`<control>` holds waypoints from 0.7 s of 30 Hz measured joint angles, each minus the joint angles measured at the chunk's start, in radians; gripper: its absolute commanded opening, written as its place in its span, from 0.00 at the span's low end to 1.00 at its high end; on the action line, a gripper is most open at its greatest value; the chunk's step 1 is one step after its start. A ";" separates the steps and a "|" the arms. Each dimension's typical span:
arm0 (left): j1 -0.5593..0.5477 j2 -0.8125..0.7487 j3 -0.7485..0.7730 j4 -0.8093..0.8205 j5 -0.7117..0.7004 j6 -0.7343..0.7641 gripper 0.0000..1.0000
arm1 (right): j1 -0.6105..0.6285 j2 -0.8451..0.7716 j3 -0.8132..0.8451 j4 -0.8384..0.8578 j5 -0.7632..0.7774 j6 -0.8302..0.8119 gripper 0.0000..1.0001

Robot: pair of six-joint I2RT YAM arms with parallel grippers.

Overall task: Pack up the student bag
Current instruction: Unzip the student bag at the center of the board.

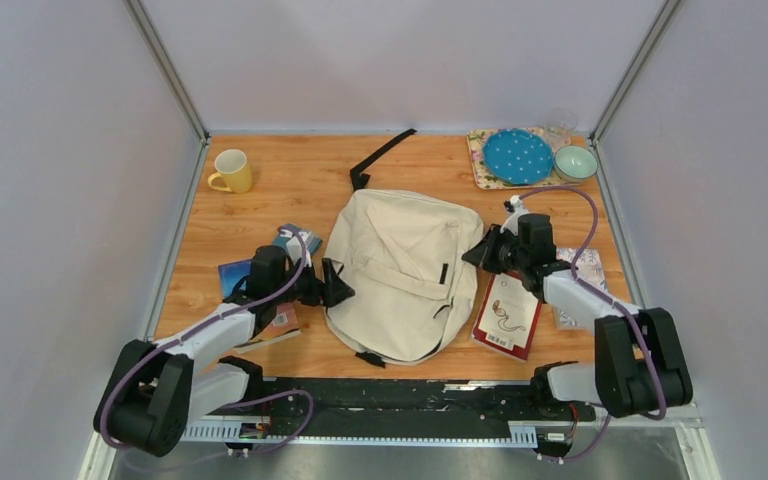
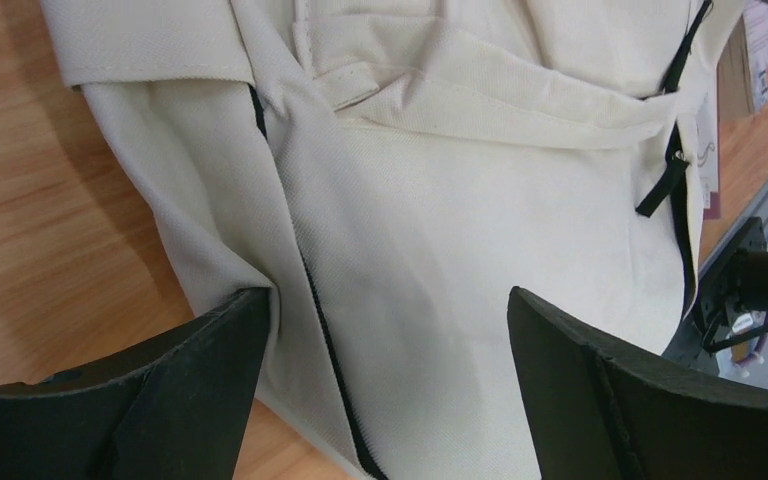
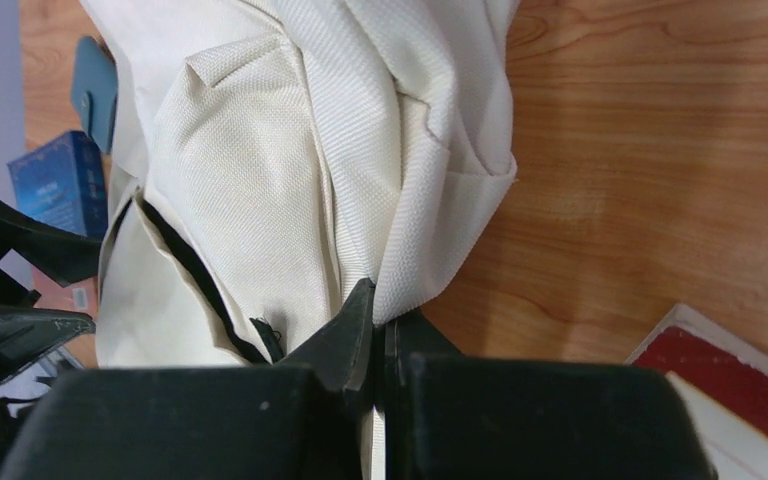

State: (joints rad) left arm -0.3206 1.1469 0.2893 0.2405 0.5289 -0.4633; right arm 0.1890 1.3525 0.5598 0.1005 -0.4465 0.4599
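The student bag (image 1: 400,270) lies flat in the middle of the wooden table (image 1: 280,180). It is a big rounded sack of cream woven cloth, matte and a little wrinkled, and a flat black strap (image 1: 380,158) stretches out from its far end. From my wrists I see that the weave is coarse with fine ribs, a black zipper line (image 2: 325,340) runs along the side seam, and a flap with a stitched border crosses the front. My left pincer (image 1: 328,283) stands at the left edge of the bag with its two dull black fingers (image 2: 210,370) wide apart, with the cloth lying between them. My right pincer (image 1: 480,250) is at the right edge of the bag, and its fingers are pressed together on a folded border of the cream cloth. Just right of the bag lies a thin red booklet (image 1: 507,315), and left of the bag lie some blue books (image 1: 235,272). Beyond the bag to the left stands a glossy yellow mug (image 1: 232,171). Beyond it to the right are a round blue dotted plate (image 1: 518,156) on a flowered tray (image 1: 480,165) and a pale green bowl (image 1: 575,162).
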 measured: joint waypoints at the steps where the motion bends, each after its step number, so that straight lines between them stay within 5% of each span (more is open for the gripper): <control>1: -0.001 -0.026 0.011 -0.033 -0.015 0.001 0.96 | -0.003 -0.026 0.000 -0.019 0.010 0.023 0.00; 14: -0.027 -0.248 0.256 -0.269 -0.074 -0.044 0.95 | 0.000 -0.480 -0.107 -0.163 0.229 0.395 0.00; 21: -0.240 -0.230 0.280 -0.345 -0.153 -0.114 0.94 | 0.029 -0.642 -0.201 -0.150 0.302 0.523 0.00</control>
State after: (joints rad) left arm -0.5606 0.9165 0.5697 -0.1043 0.3756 -0.5777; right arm 0.2180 0.7101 0.3592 -0.0494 -0.1448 0.9825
